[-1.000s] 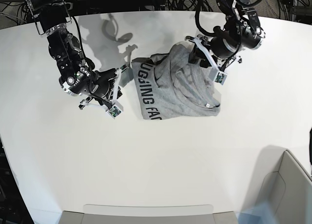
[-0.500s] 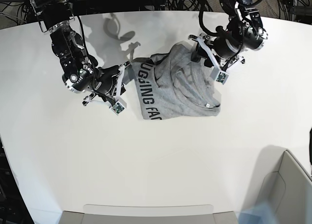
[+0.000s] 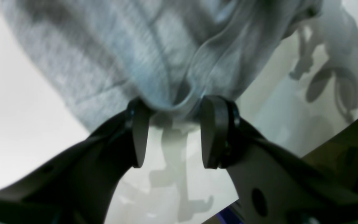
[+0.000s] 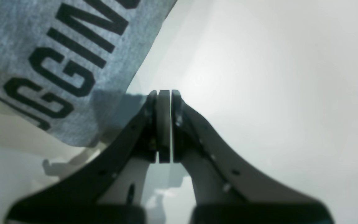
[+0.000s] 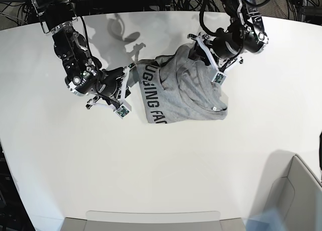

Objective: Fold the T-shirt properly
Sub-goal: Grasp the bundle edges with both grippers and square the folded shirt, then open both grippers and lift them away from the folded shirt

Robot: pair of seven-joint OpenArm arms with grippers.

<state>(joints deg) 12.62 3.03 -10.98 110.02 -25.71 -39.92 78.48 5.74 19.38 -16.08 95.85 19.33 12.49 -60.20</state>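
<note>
Your T-shirt lies in a rumpled heap on the white table, toward the far side of it and between the two arms in the base view. The grey cloth is bunched and creased across its upper part, with a folded-over edge along the near side, and a band of dark block lettering runs down its edge on the base view's left. Your left hand sits at the top of the heap, on the base view's right; its wrist camera shows the two dark fingers spread apart, with a fold of grey fabric hanging down to their tips and touching them, and bare table showing in the gap between them. The jaws are parted and are not pinching the cloth. Your right hand is at the lettered edge of the shirt, on the base view's left; its wrist camera shows the pads pressed flat together with nothing between them, so it is closed and empty. The lettered grey cloth lies just beside that hand, up and to the left of the fingertips in its own view, and you cannot tell whether the fingers actually touch it.
</note>
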